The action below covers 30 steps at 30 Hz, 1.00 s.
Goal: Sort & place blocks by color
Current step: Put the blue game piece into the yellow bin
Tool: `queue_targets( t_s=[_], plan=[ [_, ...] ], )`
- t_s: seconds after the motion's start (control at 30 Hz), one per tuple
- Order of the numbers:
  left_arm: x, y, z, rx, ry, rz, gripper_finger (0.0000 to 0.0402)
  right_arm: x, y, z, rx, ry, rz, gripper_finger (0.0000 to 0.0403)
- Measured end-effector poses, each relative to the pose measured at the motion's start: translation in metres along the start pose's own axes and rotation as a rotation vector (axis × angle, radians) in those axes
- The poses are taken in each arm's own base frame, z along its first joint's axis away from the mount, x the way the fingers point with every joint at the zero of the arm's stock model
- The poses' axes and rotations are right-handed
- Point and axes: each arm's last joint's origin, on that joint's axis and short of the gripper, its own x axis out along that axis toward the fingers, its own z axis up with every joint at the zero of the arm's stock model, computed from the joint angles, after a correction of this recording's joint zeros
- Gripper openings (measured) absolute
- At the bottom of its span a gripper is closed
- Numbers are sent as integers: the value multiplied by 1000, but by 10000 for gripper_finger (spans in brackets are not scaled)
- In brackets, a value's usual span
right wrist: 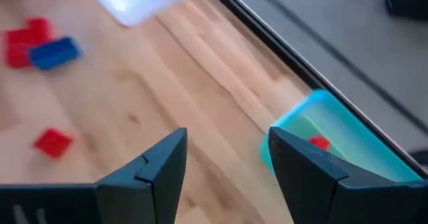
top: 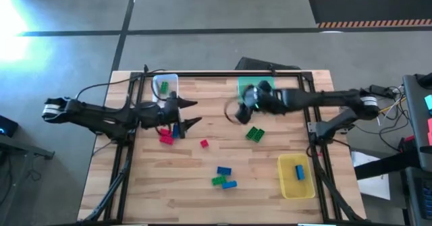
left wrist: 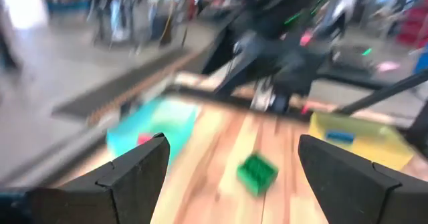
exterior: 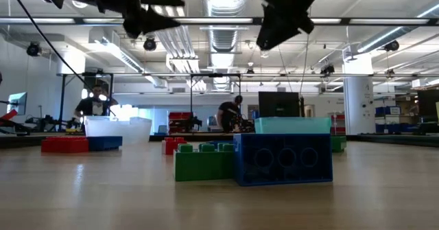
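Your right gripper [right wrist: 224, 160] is open and empty beside the teal bin [right wrist: 348, 134], where one red block [right wrist: 319, 142] lies, and your left gripper [top: 191, 113] is open too, so go slowly down over the green block [top: 255, 133] on the table [top: 263, 179].

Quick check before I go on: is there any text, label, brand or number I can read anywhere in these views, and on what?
None can be read.
The blocks, such as the blue block and green block in the low view: only studs and moulded circles, no lettering.
The teal bin and yellow bin: no labels visible.
Monitors and shelves in the room behind the table: too small and blurred to read.
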Motion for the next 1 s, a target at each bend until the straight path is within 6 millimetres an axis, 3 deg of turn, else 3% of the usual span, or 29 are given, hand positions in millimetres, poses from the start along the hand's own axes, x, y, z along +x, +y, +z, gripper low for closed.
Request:
queue_targets(
  t_s=[0.23,0.5,0.77,1.0],
  plan=[
    [4,6,-36,-162,395,210,309,-25,28,-39,-24,-205,100,201],
    [-1,2,-62,-198,871,509,282,-30,28,-62,-17,-276,162,201],
    [12,0,-93,-167,1008,653,281,-30,25,-67,-12,-283,165,201],
    [19,-1,-104,-138,1048,676,281,-30,25,-68,-17,-277,166,201]
  ],
)
